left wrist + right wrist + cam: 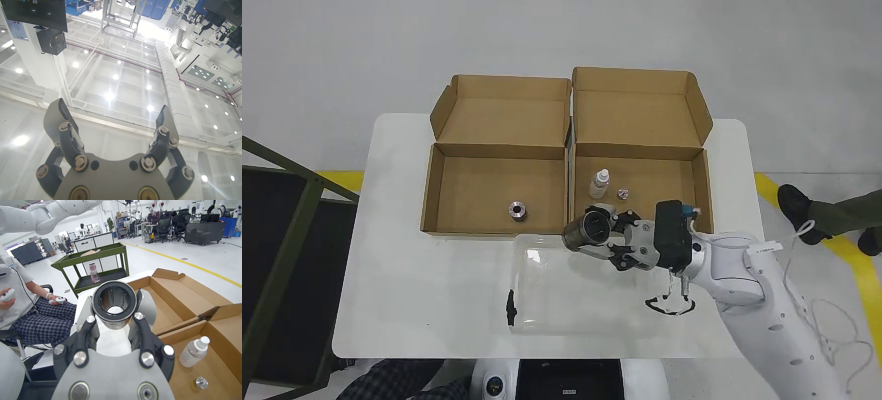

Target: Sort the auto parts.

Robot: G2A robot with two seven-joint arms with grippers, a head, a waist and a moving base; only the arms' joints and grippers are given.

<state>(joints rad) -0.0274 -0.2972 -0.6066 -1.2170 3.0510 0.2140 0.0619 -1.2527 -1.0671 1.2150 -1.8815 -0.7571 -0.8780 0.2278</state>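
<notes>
The right gripper (114, 303) pinches the steel sleeve (115, 322) across its round sides, likely heavy, rigid and slippery; the left gripper (113, 111) gapes empty.

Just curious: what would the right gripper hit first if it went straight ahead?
Likely nothing close: the right gripper, holding the bearing, points across bare table beside the left cardboard box. The green cart beyond comes first, though height is unclear.
</notes>
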